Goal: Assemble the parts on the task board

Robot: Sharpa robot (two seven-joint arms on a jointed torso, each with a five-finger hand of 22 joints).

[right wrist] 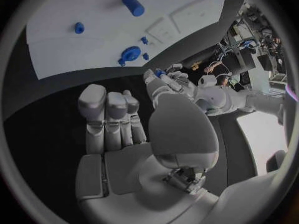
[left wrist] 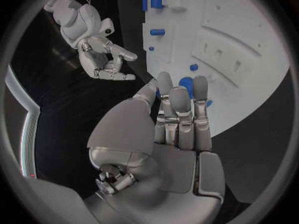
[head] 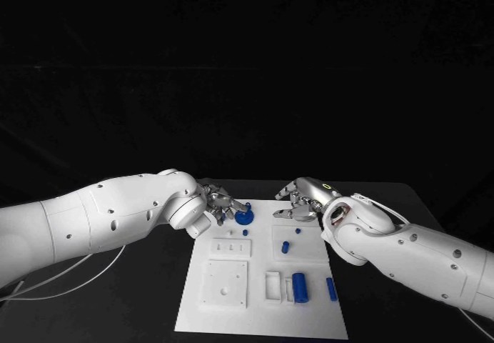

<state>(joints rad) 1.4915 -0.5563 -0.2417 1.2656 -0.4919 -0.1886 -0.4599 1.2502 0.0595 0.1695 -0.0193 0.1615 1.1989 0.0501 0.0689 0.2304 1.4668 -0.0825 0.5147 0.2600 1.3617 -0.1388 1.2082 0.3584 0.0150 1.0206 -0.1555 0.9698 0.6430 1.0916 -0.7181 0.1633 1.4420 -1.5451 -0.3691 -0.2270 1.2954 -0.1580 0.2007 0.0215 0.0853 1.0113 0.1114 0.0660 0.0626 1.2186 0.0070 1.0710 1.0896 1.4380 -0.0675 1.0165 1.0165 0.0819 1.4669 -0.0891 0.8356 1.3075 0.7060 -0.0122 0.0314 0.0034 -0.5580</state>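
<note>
While the left robot hand (head: 219,206) seemingly pinches a blue gear (head: 244,217), the right robot hand (head: 302,201) hovers empty, fingers apart.

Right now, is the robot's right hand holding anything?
No. The right hand is empty, fingers apart, hovering by the task board's far edge.

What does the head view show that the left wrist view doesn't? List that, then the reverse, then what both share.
Head view: the left arm reaching in, the back of the left hand, and the near edge of the task board. Left wrist view: the inner side of the left hand's fingers, stretched toward the board, and the front of the right hand, with nothing visible in it. Both: the task board, the blue gear by the left fingers, and the short blue cylinder.
</note>
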